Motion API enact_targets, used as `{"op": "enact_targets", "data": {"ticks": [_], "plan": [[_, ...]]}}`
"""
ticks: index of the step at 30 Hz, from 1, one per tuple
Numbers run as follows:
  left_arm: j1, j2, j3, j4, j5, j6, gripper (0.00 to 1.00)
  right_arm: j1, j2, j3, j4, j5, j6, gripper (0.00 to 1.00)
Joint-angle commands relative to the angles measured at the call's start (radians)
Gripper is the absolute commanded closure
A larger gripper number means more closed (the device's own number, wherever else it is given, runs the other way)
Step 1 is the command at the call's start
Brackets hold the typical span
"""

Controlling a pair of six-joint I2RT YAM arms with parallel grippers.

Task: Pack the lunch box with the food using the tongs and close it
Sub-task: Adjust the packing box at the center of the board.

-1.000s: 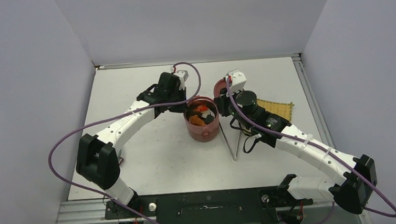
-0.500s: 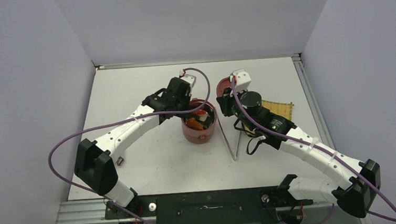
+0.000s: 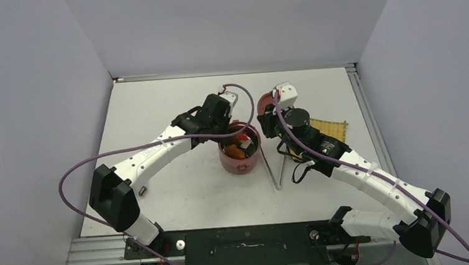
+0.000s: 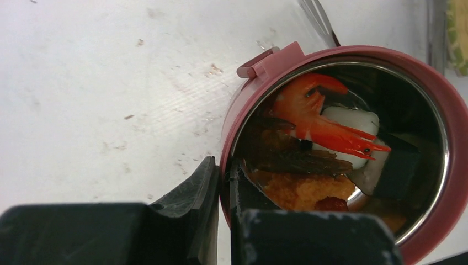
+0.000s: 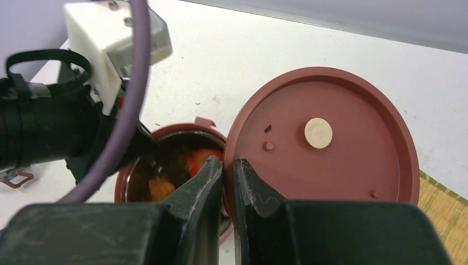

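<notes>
Left claw moved onto lunch box rim, clamped, right claw gripping lid

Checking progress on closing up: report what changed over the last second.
The left gripper, pinching the rim of the round dark-red steel-lined bowl, swung right and drew it slightly toward the near edge. The right gripper, clamped on the flat round dark-red lid, shifted slightly right. Nothing was taken or released. The thin silver tongs and yellow woven mat stayed put.
</notes>
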Motion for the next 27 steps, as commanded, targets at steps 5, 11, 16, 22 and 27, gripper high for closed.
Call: {"op": "enact_targets", "data": {"ticks": [5,11,16,22,27], "plan": [[0.143,-0.036,-0.035,0.028,0.139,-0.04,1.0,-0.006,-0.021,0.007,0.037,0.012,0.018,0.95],[0.045,0.02,-0.01,-0.023,0.069,-0.024,1.0,-0.006,-0.017,0.016,0.03,0.009,0.015,0.95],[0.132,-0.043,-0.026,0.016,0.1,-0.048,1.0,-0.006,-0.023,0.001,0.035,0.015,0.02,0.95],[-0.01,-0.017,-0.01,-0.004,0.041,-0.028,1.0,-0.007,-0.003,0.018,0.034,-0.002,0.023,0.95],[0.188,-0.071,-0.05,0.036,0.138,-0.072,1.0,-0.008,-0.006,0.007,0.042,-0.019,0.031,0.95]]}}
